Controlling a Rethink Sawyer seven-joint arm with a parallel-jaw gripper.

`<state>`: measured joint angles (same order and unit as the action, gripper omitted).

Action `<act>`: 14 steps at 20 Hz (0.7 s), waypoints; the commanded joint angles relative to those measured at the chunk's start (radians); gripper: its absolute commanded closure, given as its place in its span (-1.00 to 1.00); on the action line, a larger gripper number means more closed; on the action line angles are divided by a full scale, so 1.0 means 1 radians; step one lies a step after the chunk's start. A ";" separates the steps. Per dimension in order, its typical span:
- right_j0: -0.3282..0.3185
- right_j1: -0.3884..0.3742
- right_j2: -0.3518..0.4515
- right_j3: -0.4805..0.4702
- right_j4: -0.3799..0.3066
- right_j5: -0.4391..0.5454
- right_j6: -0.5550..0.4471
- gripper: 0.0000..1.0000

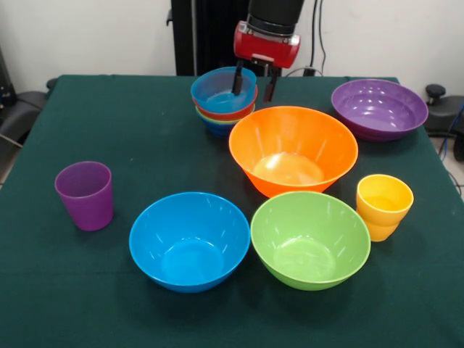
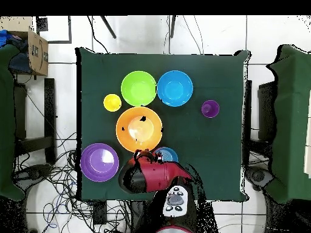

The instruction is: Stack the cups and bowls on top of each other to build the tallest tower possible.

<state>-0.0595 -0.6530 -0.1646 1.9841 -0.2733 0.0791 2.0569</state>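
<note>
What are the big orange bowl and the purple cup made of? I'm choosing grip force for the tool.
The big orange bowl looks like glossy, thin moulded plastic: bright highlights sit on its inner floor and light glows through the wall. The purple cup also looks plastic, slightly translucent, with a duller, finely ribbed surface. Both seem light and hard, though the pictures cannot confirm that.

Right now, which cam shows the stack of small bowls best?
Front view: the stack of small bowls shows its light blue, red-orange, green and dark blue rims, with the gripper at its rim. Overhead, the arm hides part of the blue top bowl.
</note>
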 commanded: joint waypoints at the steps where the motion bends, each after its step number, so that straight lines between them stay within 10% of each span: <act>1: -0.023 0.020 0.122 0.034 0.036 0.056 0.110 -1.00; 14: -0.010 0.096 0.064 0.009 0.006 0.000 0.112 -1.00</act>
<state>-0.0595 -0.6367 -0.1626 1.9840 -0.2733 0.0791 2.0569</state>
